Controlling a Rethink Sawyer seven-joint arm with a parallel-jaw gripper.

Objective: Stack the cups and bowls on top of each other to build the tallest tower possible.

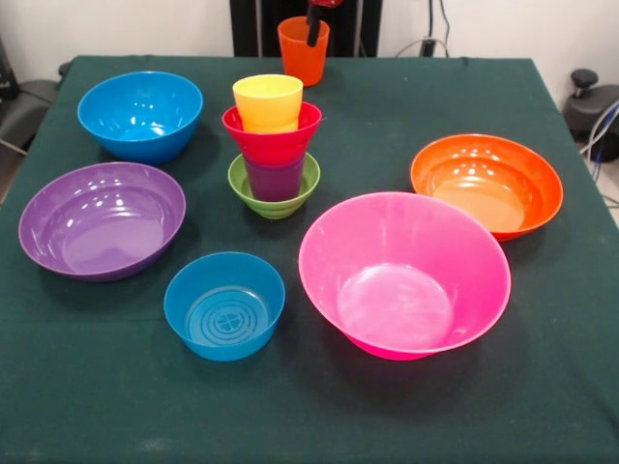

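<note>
Bowls take up most of the green counter (542, 387). Nearest the bottom of the frame sit the small blue bowl (224, 305) at lower left and the large pink bowl (404, 275) at lower right, pretty close together. Higher up, the purple bowl (102, 219) is at the left and the orange bowl (486, 184) at the right. Dead centre stands the tower (273, 145): green bowl (275, 201) at the base, purple cup (274, 180) in it, then red bowl (272, 138), yellow cup (268, 101) on top. The mid-sized blue bowl (140, 115) sits upper left. At top centre, the pincer (314, 29) has one finger dipped inside the orange cup (303, 51), seemingly pinching its rim, hard to say for sure.
</note>
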